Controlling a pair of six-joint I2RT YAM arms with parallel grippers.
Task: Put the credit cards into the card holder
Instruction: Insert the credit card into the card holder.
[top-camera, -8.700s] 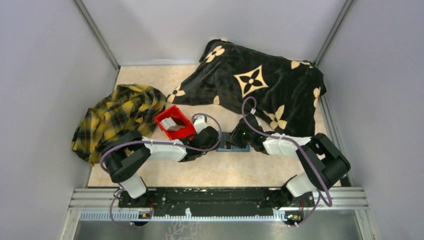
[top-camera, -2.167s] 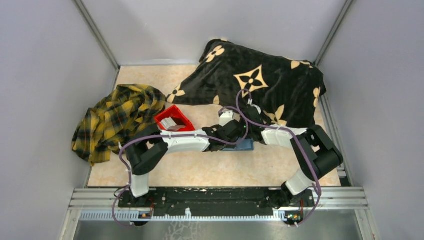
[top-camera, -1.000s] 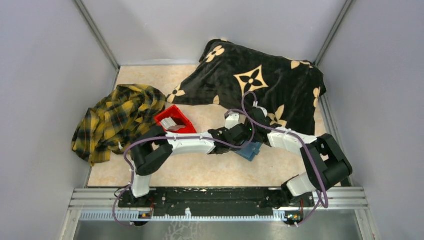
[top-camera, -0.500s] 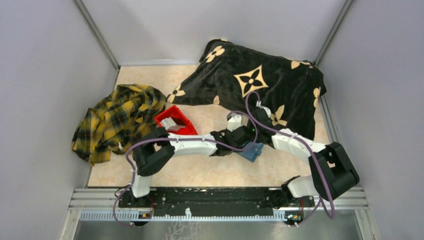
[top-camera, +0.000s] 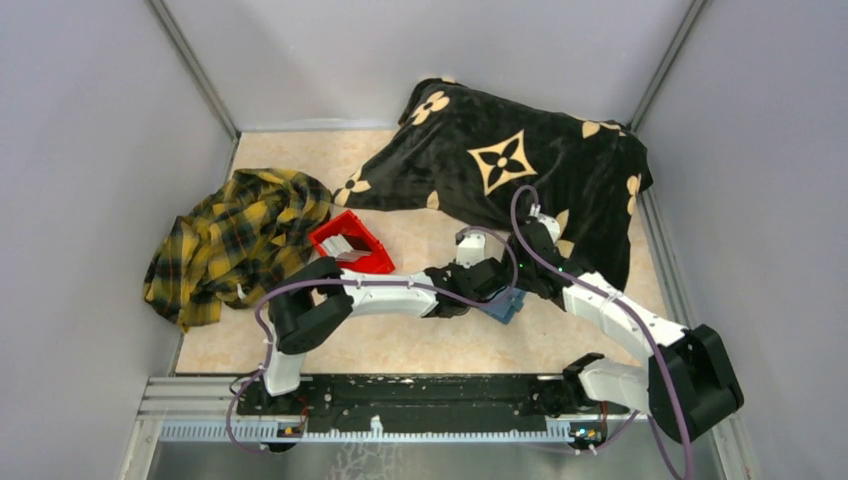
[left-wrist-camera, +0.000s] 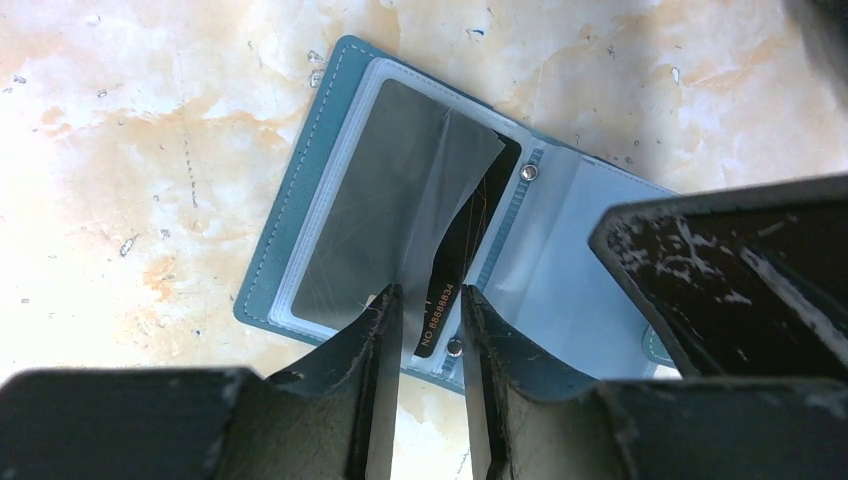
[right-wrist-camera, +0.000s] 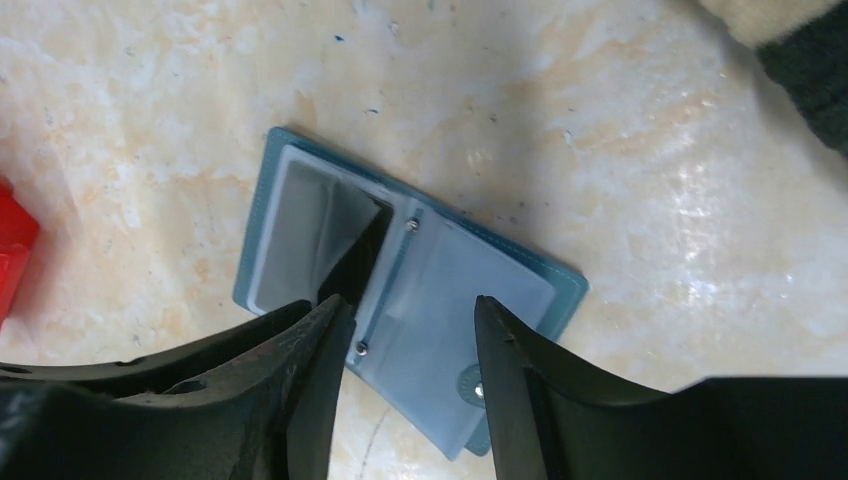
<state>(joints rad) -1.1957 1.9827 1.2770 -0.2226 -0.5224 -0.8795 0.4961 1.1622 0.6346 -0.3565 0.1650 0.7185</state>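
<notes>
The left gripper (left-wrist-camera: 430, 305) has its two black fingers (left-wrist-camera: 375, 370) set narrow, apart over the near end of a dark credit card (left-wrist-camera: 447, 275) that has pale lettering along one edge. The left side of that card runs under a lifted clear plastic sleeve (left-wrist-camera: 400, 190). The sleeve sits on the left half of the card holder (left-wrist-camera: 290, 240), a flat teal-blue folding wallet lying open on the beige marbled table (left-wrist-camera: 150, 150). The card is tilted, partly inside the sleeve, with its right side outside.

The right gripper (right-wrist-camera: 412, 310) hangs over the same wallet with its jaws wide and nothing between them. Through the gap the pale grey-blue right half of the card holder shows, lying flat with small metal studs (right-wrist-camera: 411, 225) along its fold.

From above, the two wrists meet over the middle of the table. They cover most of the card holder, so only a teal corner shows below them.

To the left, apart from the wallet, stands a small red plastic bin (top-camera: 372, 262). A few white and grey credit cards (top-camera: 347, 249) lean inside it. Just beside the bin, on the table's left side, lies a crumpled yellow-and-black plaid cloth (top-camera: 235, 235). A black blanket with beige flower motifs (top-camera: 520, 165) is heaped over the far right of the table, and its near edge lies close to the right arm's wrist.
</notes>
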